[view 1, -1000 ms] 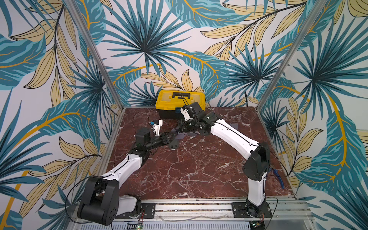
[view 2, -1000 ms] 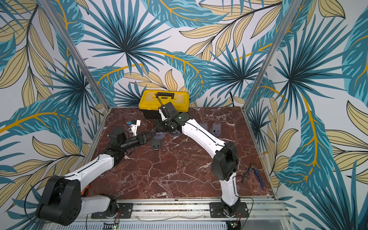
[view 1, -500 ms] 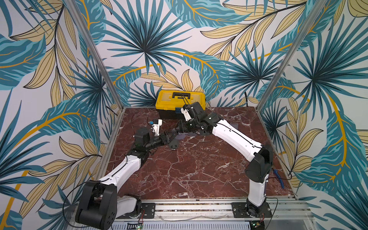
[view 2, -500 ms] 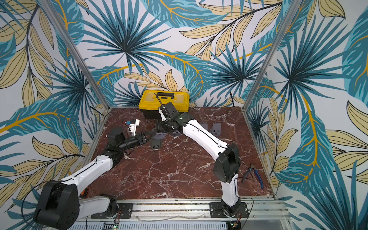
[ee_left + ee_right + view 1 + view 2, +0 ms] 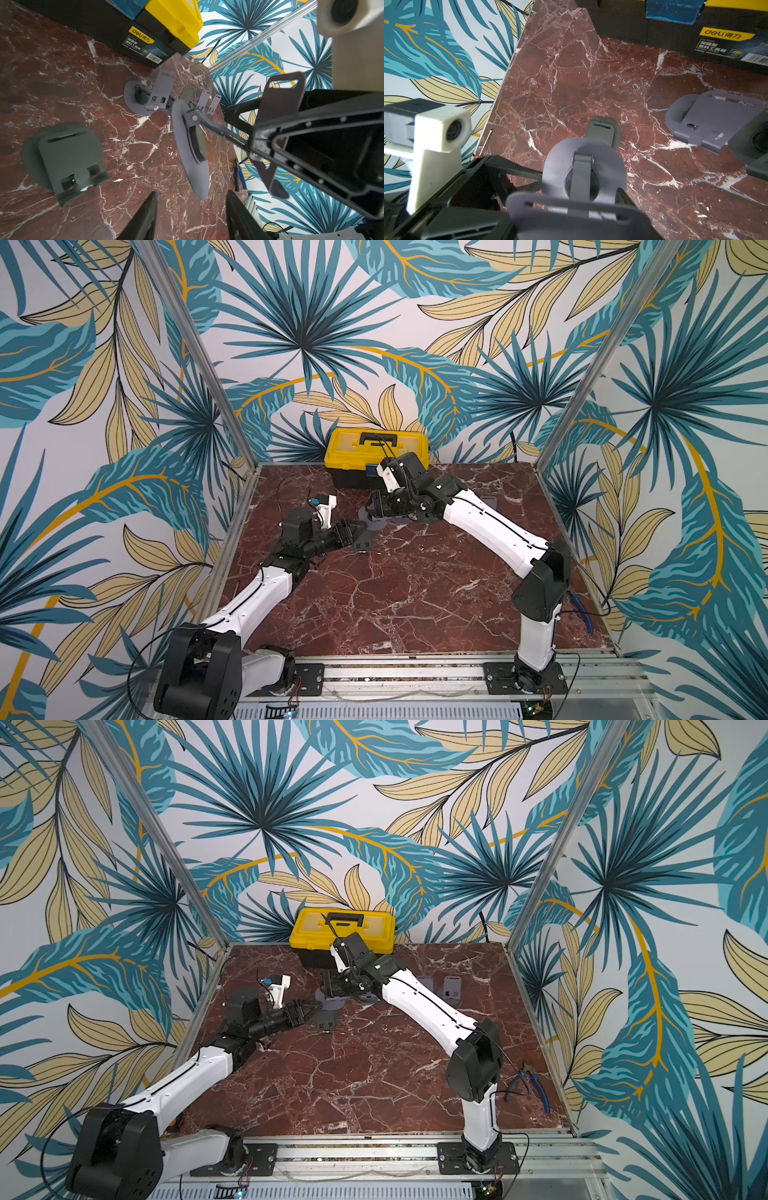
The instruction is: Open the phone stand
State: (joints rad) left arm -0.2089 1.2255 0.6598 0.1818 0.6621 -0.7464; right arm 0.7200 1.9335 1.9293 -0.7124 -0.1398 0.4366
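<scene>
My right gripper (image 5: 566, 207) is shut on the flat plate of a grey phone stand (image 5: 583, 164) and holds it above the table. The stand's round base (image 5: 191, 145) hangs on its hinged arm toward my left gripper (image 5: 190, 209). That gripper is open, and the base's edge sits just between its fingertips (image 5: 149, 205) with a gap on each side. In both top views the two grippers (image 5: 357, 529) (image 5: 372, 512) meet at the back middle of the table, with the held stand (image 5: 332, 1003) between them.
A dark folded stand (image 5: 68, 153) (image 5: 361, 542) lies flat just below the grippers. An unfolded grey stand (image 5: 145, 97) stands near the yellow and black toolbox (image 5: 376, 452) at the back wall. More stands (image 5: 453, 988) stand to the right. Blue-handled pliers (image 5: 532, 1085) lie at the right edge.
My left gripper's jaws have widened a little around the base's edge. The right arm's elbow has shifted slightly to the right while it keeps hold of the stand's plate.
</scene>
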